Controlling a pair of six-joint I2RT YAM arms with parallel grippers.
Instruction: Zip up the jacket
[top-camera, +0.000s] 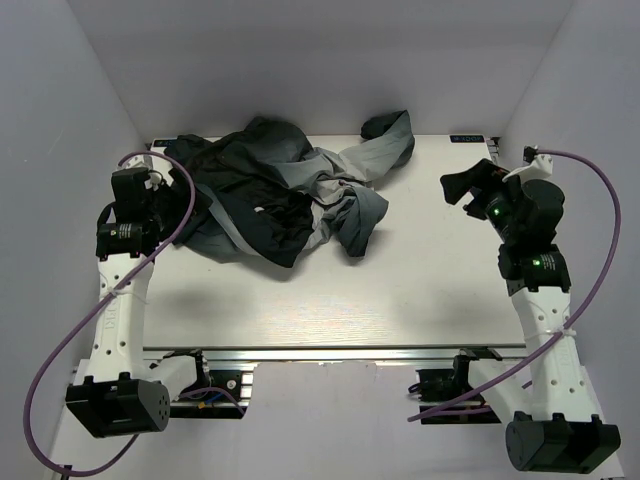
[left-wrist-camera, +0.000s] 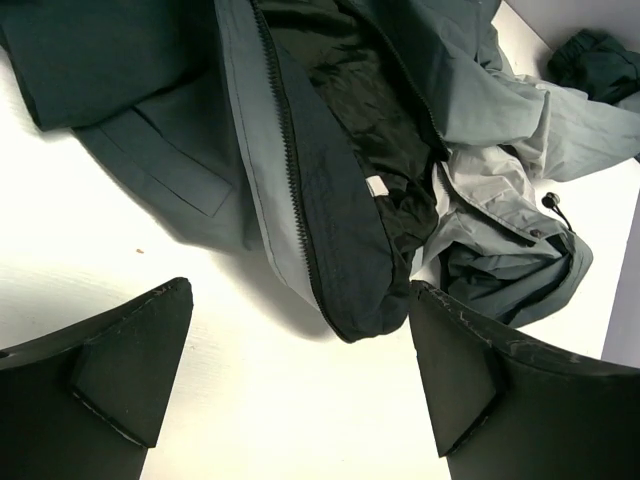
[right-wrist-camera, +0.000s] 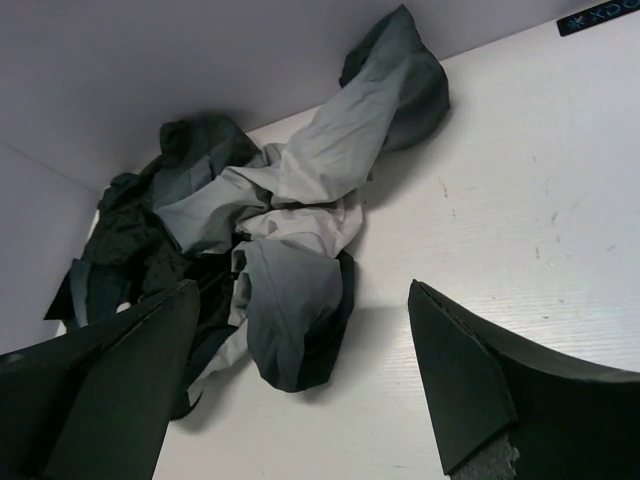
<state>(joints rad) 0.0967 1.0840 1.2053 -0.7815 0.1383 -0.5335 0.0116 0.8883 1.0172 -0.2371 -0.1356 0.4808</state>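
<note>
The jacket (top-camera: 280, 195) lies crumpled on the far left half of the table, grey fading to dark, with one sleeve (top-camera: 385, 150) stretched toward the back. It is unzipped; its dark zipper (left-wrist-camera: 290, 150) runs along a grey front edge beside the black lining in the left wrist view. My left gripper (top-camera: 165, 178) is open and empty at the jacket's left edge; in its wrist view (left-wrist-camera: 300, 370) the zipper's end lies just ahead. My right gripper (top-camera: 462, 188) is open and empty over bare table right of the jacket (right-wrist-camera: 290, 250).
The white table (top-camera: 420, 290) sits inside white walls on three sides. A small black label (top-camera: 468, 138) lies at the back right edge. A black drawcord toggle (left-wrist-camera: 550, 203) rests by the jacket's hem.
</note>
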